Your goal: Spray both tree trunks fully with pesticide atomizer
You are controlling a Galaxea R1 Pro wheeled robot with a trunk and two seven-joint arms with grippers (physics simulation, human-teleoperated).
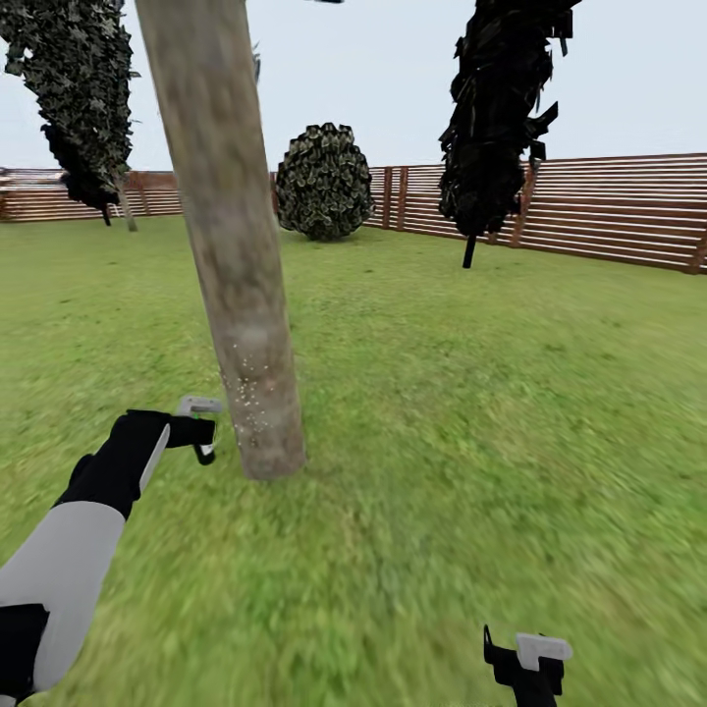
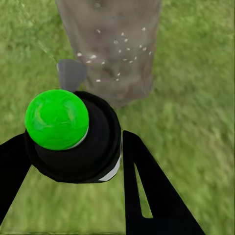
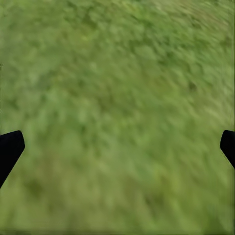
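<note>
A thick pale grey-beige tree trunk (image 1: pixel 231 245) leans up from the lawn just ahead of me, and white spray specks dot its lower part (image 2: pixel 115 44). My left gripper (image 1: pixel 201 432) is shut on the pesticide atomizer (image 2: pixel 56 117), a black body with a bright green round cap and a grey nozzle (image 1: pixel 199 406) pointing at the trunk's base from close by. A second tree (image 1: pixel 83 98) with a dark ragged crown and a thin pale trunk stands far off at the left by the fence. My right gripper (image 1: pixel 525 663) hangs low over the grass, open (image 3: pixel 120 147) and holding nothing.
A brown slatted fence (image 1: pixel 609 206) runs along the back and right. A round leafy bush (image 1: pixel 324 182) sits before it, and a black cone-shaped conifer (image 1: pixel 501 118) stands to the right. Green lawn (image 1: pixel 471 412) spreads around the trunk.
</note>
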